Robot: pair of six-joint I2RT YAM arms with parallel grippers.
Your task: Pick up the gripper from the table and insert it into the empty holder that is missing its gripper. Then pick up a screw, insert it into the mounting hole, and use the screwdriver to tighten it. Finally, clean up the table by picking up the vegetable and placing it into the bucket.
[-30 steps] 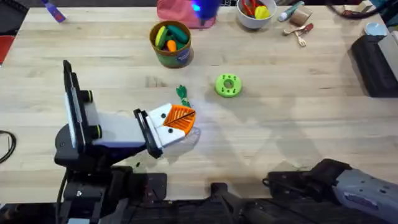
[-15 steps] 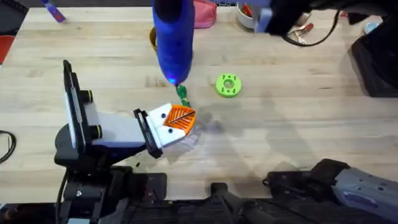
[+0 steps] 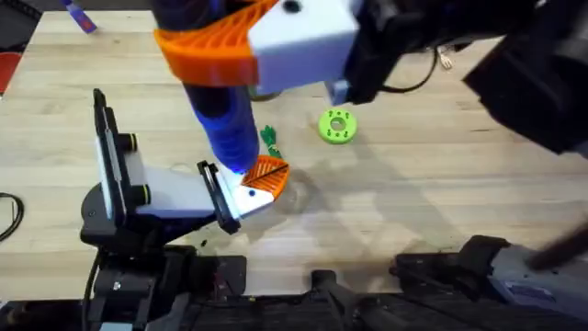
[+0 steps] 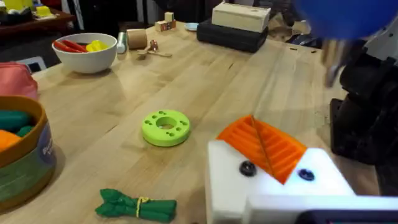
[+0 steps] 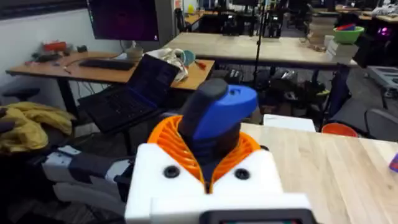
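Over holder (image 3: 241, 200): right gripper (image 3: 241, 48) clamping screwdriver (image 3: 223, 127).

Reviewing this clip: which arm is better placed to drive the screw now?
The right arm, probably. Its gripper is shut on the screwdriver, whose tip sits over the orange finger at the left gripper. The left arm lies low on the table, presenting that mount, with no tool.
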